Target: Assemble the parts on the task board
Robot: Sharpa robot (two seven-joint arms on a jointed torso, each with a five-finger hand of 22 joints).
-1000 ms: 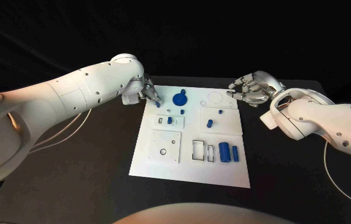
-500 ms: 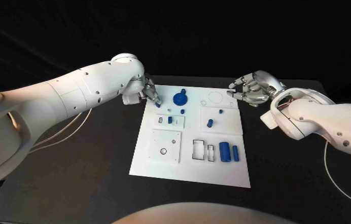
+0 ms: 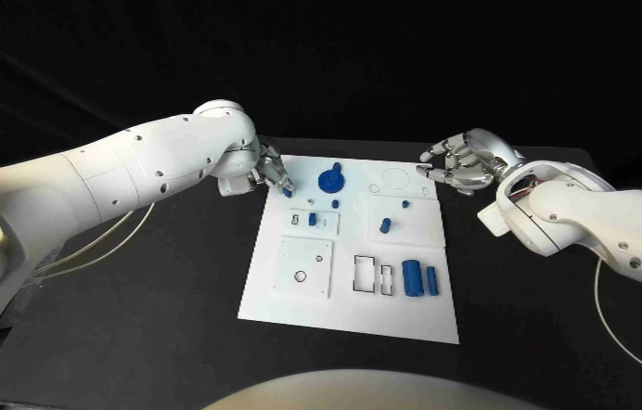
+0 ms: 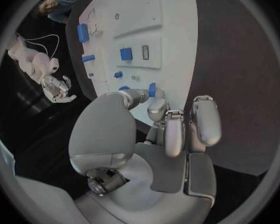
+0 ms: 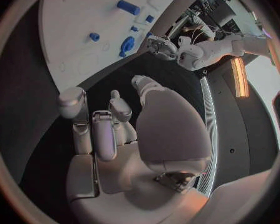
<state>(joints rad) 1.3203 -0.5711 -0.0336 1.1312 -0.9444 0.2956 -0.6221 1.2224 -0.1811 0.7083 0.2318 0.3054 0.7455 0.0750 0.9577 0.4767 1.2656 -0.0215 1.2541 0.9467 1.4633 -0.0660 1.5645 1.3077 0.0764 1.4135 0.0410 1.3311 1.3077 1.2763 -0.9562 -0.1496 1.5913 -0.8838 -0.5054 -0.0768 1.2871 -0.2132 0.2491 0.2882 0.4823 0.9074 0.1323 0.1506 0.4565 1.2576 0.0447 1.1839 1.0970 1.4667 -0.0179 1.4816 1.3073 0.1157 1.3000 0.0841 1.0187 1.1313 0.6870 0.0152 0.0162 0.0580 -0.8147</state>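
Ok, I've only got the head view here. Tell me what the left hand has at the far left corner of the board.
Observer: The left wrist view shows the left hand pinching a small blue part between thumb and a finger, right over the edge of the task board.
Operator: Good. Now check the right hand's palm for me; from here I only see its back.
Observer: The right wrist view shows the right hand with a bare palm, nothing in it, and its fingers apart, over the black table beside the board.
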